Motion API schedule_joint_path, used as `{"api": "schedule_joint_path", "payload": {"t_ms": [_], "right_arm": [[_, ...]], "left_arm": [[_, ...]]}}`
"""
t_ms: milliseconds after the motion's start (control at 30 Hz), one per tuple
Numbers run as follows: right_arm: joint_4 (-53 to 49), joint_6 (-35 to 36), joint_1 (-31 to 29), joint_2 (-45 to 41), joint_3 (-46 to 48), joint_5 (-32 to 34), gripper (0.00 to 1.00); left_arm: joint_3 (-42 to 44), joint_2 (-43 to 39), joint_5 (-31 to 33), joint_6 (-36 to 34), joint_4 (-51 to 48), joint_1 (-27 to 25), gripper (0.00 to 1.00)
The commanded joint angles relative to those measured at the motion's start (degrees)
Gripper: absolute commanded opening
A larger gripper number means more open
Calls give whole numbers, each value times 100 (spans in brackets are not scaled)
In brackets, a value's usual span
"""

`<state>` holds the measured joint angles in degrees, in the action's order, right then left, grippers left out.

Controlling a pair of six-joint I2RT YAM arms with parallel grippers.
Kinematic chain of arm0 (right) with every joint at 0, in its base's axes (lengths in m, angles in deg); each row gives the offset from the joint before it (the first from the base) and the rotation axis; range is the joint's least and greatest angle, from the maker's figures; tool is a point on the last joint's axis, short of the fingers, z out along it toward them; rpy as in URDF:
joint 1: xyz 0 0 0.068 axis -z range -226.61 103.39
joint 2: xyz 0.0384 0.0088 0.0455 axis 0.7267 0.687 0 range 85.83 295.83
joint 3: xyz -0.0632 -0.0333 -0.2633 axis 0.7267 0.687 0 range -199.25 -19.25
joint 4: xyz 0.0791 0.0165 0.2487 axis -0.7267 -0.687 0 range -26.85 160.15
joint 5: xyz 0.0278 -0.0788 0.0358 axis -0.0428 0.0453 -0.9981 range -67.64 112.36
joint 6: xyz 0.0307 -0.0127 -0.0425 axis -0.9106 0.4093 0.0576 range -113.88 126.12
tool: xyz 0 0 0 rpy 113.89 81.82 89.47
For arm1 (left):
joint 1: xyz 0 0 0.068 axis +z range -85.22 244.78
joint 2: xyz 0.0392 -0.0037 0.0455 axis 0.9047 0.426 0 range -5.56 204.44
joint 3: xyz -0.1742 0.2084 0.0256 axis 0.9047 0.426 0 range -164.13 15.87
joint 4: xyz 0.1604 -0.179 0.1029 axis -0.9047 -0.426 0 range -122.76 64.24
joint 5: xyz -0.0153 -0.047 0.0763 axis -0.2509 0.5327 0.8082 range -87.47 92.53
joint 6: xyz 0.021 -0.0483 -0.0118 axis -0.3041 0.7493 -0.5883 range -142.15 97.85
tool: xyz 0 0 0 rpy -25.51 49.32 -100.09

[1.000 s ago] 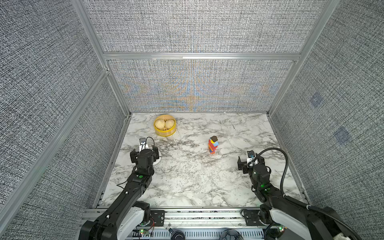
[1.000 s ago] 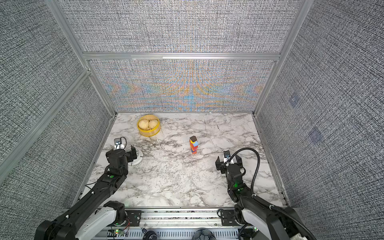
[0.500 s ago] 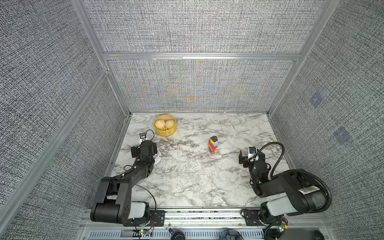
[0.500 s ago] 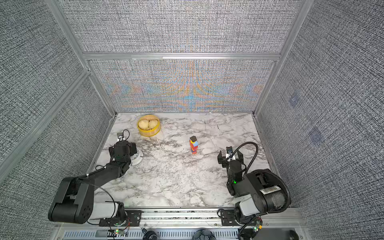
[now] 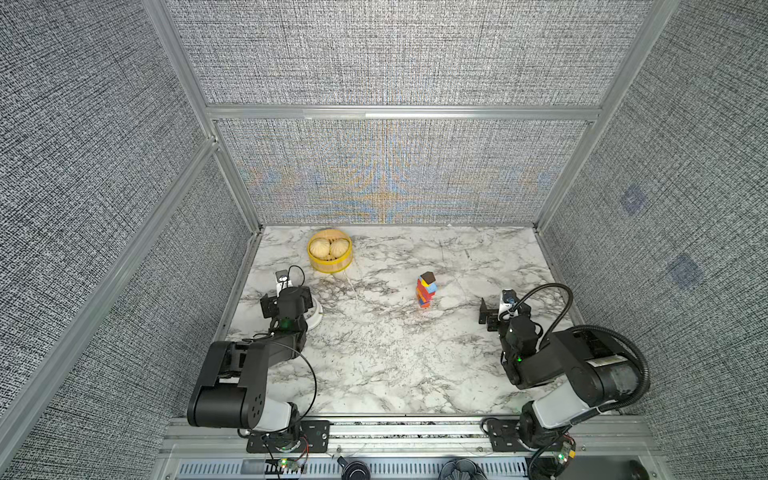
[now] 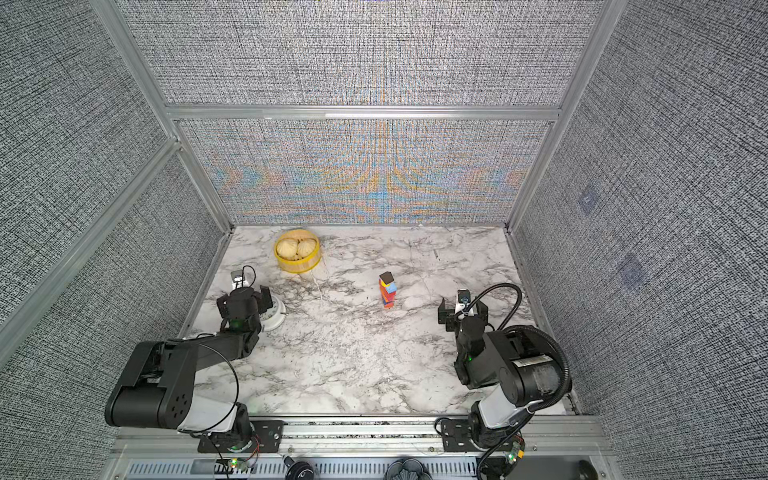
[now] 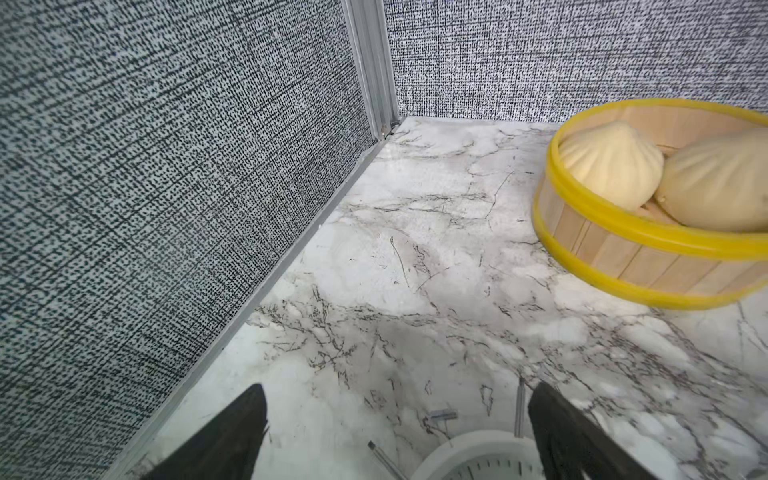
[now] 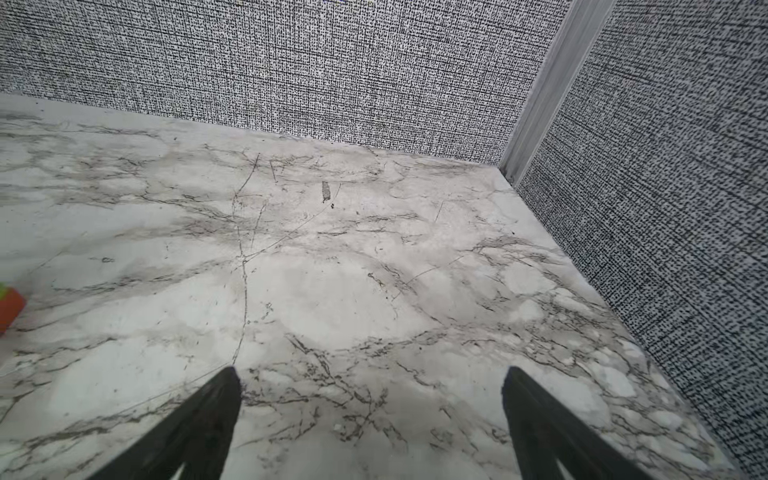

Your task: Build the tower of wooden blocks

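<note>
The tower (image 5: 427,290) (image 6: 387,290) stands upright right of the table's middle. It is a slim stack of red, orange, blue and yellow wood blocks with a dark brown cube on top. My left gripper (image 5: 286,298) (image 6: 245,300) (image 7: 397,390) is far to its left, open and empty, hanging over a white clock. My right gripper (image 5: 504,310) (image 6: 462,311) (image 8: 371,372) is open and empty over bare marble, right of the tower. A red-orange block corner (image 8: 8,307) shows at the edge of the right wrist view.
A round yellow basket (image 5: 330,268) (image 6: 297,266) (image 7: 665,270) with two buns sits at the back left. The white clock (image 5: 315,319) (image 6: 277,319) (image 7: 478,457) lies under the left gripper. Grey fabric walls close the table on three sides.
Both arms have folded back, elbows now high above the front rail. The grippers stay about where they were, still open. The tower has not moved.
</note>
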<state>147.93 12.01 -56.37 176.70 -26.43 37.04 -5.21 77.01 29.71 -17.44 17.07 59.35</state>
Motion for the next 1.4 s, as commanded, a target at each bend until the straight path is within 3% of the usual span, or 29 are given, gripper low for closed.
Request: {"api": "schedule_joint_path", "payload": {"t_ms": [0,100,300,400,500,600,700,800,867,1367], "right_arm": [[256,13,0,55,-62,-123,99],[244,295,-14,191,-193,-591,99],[214,373,-74,177,-196,-554,99],[216,334,-82,177,-196,-411,99],[212,148,-80,186,-230,65,99],[6,52,-84,144,-322,327,99],[-1306,-40,-57,-97,-901,346,99],[-2867,-491,548,-250,-1552,-680,99],[-2759,-518,683,-238,-1518,-953,99],[-2633,-409,563,-240,-1462,-800,99]], "left_arm": [[440,-70,-324,-183,1255,4,99],[844,-15,-549,-275,2072,6,99],[1160,511,-1118,-538,3273,6,99],[773,847,-1212,-688,3003,1,99],[304,335,-1030,-251,1300,76,99],[203,576,-1234,-251,1456,257,99],[72,467,-1292,-95,1025,330,99],[140,542,-1329,-187,1299,340,99],[146,499,-1316,-156,1236,341,99],[180,508,-1320,-181,1327,333,99]]}}
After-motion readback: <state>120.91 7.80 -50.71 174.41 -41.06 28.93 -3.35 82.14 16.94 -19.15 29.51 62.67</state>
